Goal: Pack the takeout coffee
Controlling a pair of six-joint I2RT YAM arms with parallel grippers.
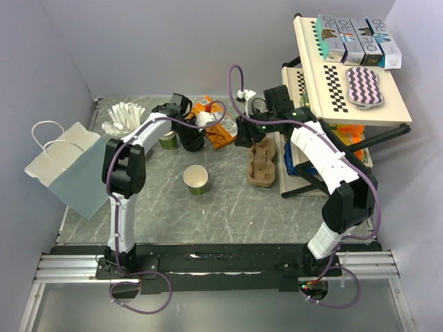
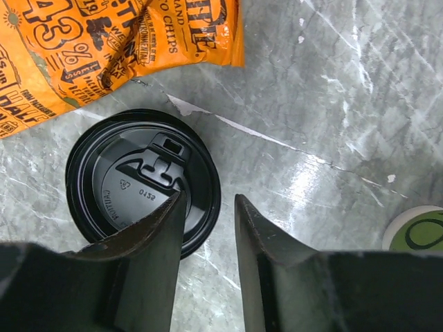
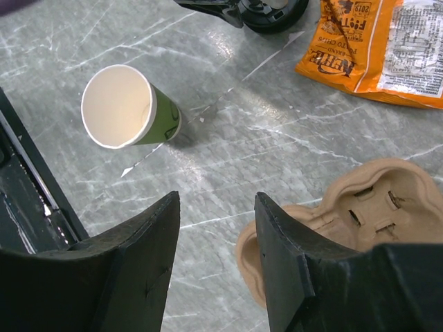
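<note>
The takeout coffee [image 1: 192,140] stands at the back of the table; in the left wrist view only its round black lid [image 2: 135,176] shows and the cup body is hidden beneath it. My left gripper [image 2: 209,200] is partly open just above it, with one finger over the lid's rim and the other beside it over bare table. It also shows in the top view [image 1: 195,133]. My right gripper [image 3: 216,204] is open and empty, hovering over the table beside the brown pulp cup carrier [image 3: 367,207], seen in the top view [image 1: 263,164].
A lidless white-and-green cup [image 1: 196,180] stands mid-table [image 3: 128,107]. Orange chip bags [image 1: 218,124] lie behind the coffee [image 2: 104,41]. A grey cup of white sticks [image 1: 124,117] and a paper bag [image 1: 69,166] are at the left. A rack of boxes [image 1: 346,69] stands at the right.
</note>
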